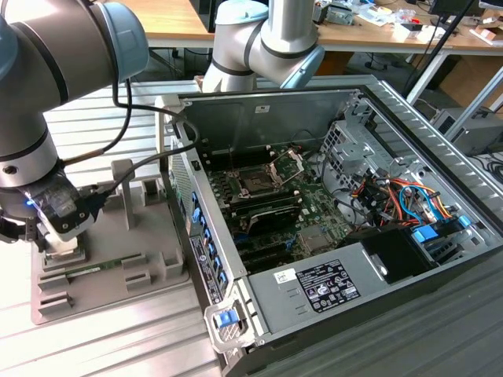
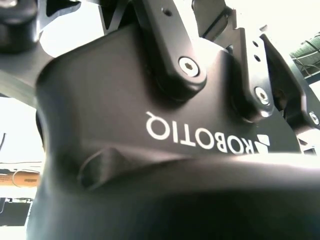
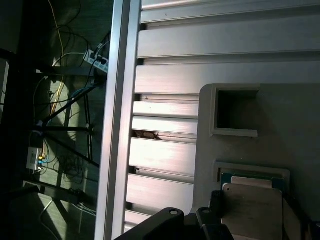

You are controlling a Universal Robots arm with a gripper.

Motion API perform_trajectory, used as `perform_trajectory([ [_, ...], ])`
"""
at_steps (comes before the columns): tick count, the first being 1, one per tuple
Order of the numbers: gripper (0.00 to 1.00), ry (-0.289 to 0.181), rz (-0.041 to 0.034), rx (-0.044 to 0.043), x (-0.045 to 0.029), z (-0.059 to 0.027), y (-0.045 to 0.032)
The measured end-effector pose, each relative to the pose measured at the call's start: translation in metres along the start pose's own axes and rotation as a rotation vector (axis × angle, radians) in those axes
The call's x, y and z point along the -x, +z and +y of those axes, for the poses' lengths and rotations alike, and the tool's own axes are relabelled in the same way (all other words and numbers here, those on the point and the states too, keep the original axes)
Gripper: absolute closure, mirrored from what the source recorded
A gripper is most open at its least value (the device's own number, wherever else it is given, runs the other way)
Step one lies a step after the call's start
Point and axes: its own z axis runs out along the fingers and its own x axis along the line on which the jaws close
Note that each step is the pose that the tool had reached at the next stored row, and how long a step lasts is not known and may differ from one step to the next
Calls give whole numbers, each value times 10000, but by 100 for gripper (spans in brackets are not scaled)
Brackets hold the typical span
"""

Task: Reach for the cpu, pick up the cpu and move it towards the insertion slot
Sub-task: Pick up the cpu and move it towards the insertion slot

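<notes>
Arm (image 1: 55,71) is arching over from its shoulder joints (image 1: 263,39) to the exterior view's left, with the wrist (image 1: 23,157) bending straight down. Gripper (image 1: 56,239) is pointing downward and hanging low. In the second wrist view its black housing (image 2: 150,165) and linkage bars (image 2: 170,55) are showing close up. Finger state is unclear.

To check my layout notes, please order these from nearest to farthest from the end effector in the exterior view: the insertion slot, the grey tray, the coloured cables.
1. grey tray, directly under the end effector, exterior view's left.
2. insertion slot, near the middle.
3. coloured cables, exterior view's right.
</notes>
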Motion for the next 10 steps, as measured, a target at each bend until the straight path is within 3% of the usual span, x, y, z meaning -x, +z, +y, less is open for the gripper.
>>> perform_trajectory([
  [10, 47, 0, 1, -1, 0, 0, -11],
])
